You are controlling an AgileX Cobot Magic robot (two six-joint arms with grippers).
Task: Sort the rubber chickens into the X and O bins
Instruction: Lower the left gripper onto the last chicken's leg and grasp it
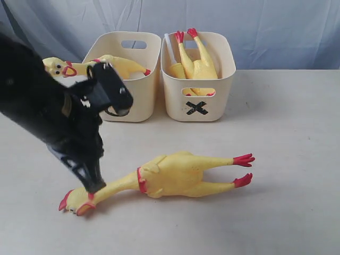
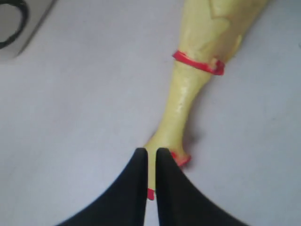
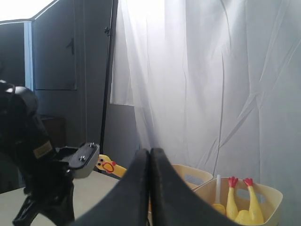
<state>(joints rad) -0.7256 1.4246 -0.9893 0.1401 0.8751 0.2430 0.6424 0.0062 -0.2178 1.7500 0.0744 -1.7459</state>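
left gripper (image 2: 151, 154) closed and empty above head of rubber chicken (image 2: 182, 106) lying on surface (image 2: 70, 117) | right gripper (image 3: 149, 154) closed, well apart

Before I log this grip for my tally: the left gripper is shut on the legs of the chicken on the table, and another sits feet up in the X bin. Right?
Not the legs: the left gripper is shut on nothing, above the lying chicken's head end; see the left wrist view. The other chicken is feet up in the X bin.
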